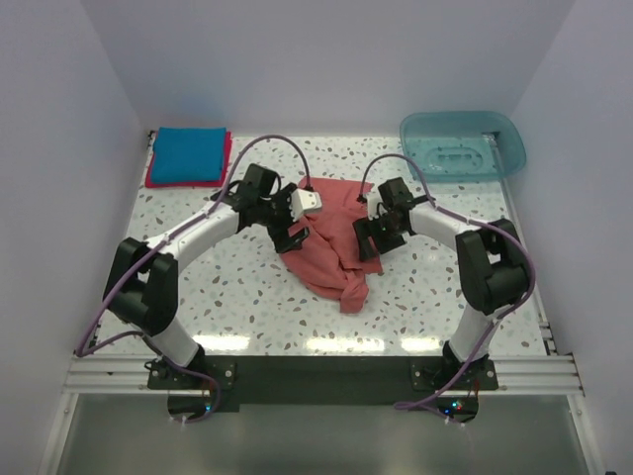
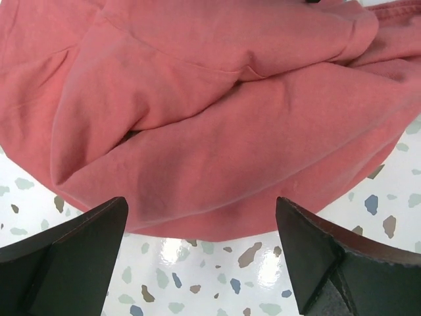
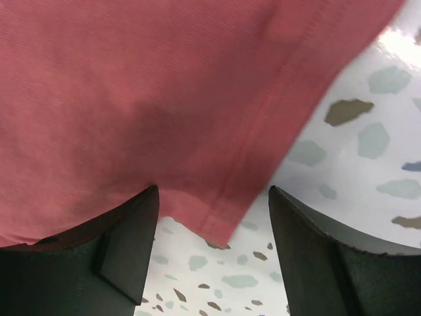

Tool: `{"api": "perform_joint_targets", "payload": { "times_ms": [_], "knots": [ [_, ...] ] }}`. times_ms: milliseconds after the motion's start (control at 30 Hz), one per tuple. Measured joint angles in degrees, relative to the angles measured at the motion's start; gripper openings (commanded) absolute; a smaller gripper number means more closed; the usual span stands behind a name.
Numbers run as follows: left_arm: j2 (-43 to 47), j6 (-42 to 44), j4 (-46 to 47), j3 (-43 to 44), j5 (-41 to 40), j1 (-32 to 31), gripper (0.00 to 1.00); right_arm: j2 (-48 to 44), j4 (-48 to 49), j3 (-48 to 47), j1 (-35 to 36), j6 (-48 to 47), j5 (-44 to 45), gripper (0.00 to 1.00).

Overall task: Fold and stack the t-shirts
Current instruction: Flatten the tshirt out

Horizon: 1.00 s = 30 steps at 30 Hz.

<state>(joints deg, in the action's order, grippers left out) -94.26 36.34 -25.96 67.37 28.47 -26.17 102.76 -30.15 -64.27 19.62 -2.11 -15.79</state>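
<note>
Both released, the right hand (image 3: 212, 191) should pinch the shirt (image 3: 131, 99) hem lying in its opening, the left hand (image 2: 202, 204) the fold ahead.

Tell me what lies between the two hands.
The crumpled salmon-red t-shirt fills the stretch between the left hand and the right hand; the top view shows it.

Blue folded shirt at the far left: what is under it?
A crimson-pink shirt lies under the blue shirt; only its edges show at the front and sides. The rest is covered.
</note>
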Motion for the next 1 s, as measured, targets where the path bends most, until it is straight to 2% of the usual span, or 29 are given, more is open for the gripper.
{"api": "perform_joint_targets", "payload": {
  "times_ms": [33,100,133,200,233,367,500,567,600,633,700,733,900,1000],
  "knots": [
    [0.02,0.55,-0.13,-0.02,0.48,0.0,1.0,0.11,0.61,0.0,0.83,0.17,0.31,0.69],
    [0.39,2.25,-0.22,-0.68,2.38,-0.07,1.0,0.39,1.51,-0.04,1.84,0.37,1.14,0.58],
    [1.11,2.84,0.09,-1.77,3.17,-0.26,1.0,0.7,1.81,-0.13,2.01,0.52,1.49,0.44],
    [4.24,4.48,1.07,-5.81,4.35,-1.25,1.0,1.57,2.36,-0.48,2.01,0.63,1.79,0.22],
    [5.92,5.33,1.4,-7.87,4.55,-2.21,1.0,1.95,2.51,-0.79,1.88,0.96,1.75,0.01],
    [11.61,8.55,6.43,-16.13,5.03,-9.14,1.0,3.15,2.71,-1.64,1.25,1.38,0.02,0.0],
    [11.67,9.51,15.96,-22.51,2.4,-15.85,0.97,2.4,2.01,-1.49,0.79,0.68,-1.05,0.0],
    [10.49,9.35,19.89,-24.61,0.11,-17.46,0.77,0.55,0.92,-1.16,0.42,0.35,-1.68,0.0],
    [9.62,9.2,21.62,-25.14,-1.49,-17.88,0.64,-1.38,0.17,-1.16,-0.11,-0.13,-1.9,0.0],
    [8.66,9.03,22.69,-25.18,-3.06,-18.03,0.4,-3.02,-0.17,-1.16,-0.66,-0.44,-2.01,0.0],
    [7.76,8.87,24.24,-25.03,-6.1,-17.35,0.19,-7.39,-1.2,-1.81,-2.86,-1.16,-2.78,0.0],
    [7.85,8.94,24.09,-24.9,-6.54,-16.7,0.0,-9.33,-1.84,-2.69,-4.39,-1.6,-3.15,0.0],
    [12.81,8.92,18.95,-21.44,-5.29,-7.06,0.0,-15.06,-2.89,-9.38,-10.71,-3.96,-3.37,0.0],
    [17.99,10.47,13.77,-17.33,-3.74,0.44,0.0,-16.63,-3.15,-13.27,-11.82,-4.7,-3.41,0.0]
  ]
}}
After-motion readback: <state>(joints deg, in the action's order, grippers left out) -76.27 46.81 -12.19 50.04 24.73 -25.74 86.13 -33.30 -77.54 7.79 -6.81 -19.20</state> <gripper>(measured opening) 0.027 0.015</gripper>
